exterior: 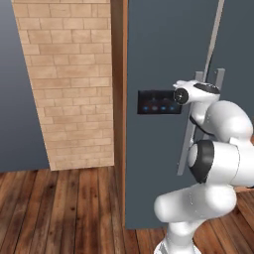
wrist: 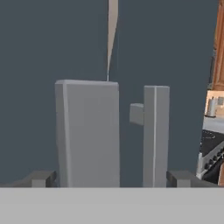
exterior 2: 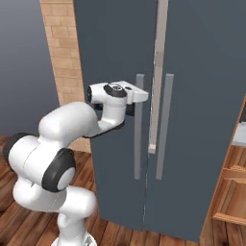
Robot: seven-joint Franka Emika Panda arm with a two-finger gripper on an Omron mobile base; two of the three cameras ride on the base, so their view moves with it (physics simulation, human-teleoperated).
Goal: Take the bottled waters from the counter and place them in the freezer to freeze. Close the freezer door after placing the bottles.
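Note:
The freezer door [exterior: 149,49] is the tall dark slate panel with a small black display [exterior: 158,102]. It stands slightly ajar, and a thin pale gap [exterior 2: 156,72] shows between it and the neighbouring door [exterior 2: 206,96]. My gripper [exterior 2: 140,96] is open at the upper part of the door's long grey bar handle [exterior 2: 139,144]. In the hand view the gripper [wrist: 112,178] has its fingertips [wrist: 43,178] spread wide, with the near handle [wrist: 87,131] and the other door's handle [wrist: 155,135] standing between them. The bottled waters are out of view.
A brick wall [exterior: 69,84] stands to the left of the freezer, above a wooden plank floor [exterior: 59,208]. On the right are wooden cabinet drawers [exterior 2: 230,192] under the edge of the counter [exterior 2: 239,138].

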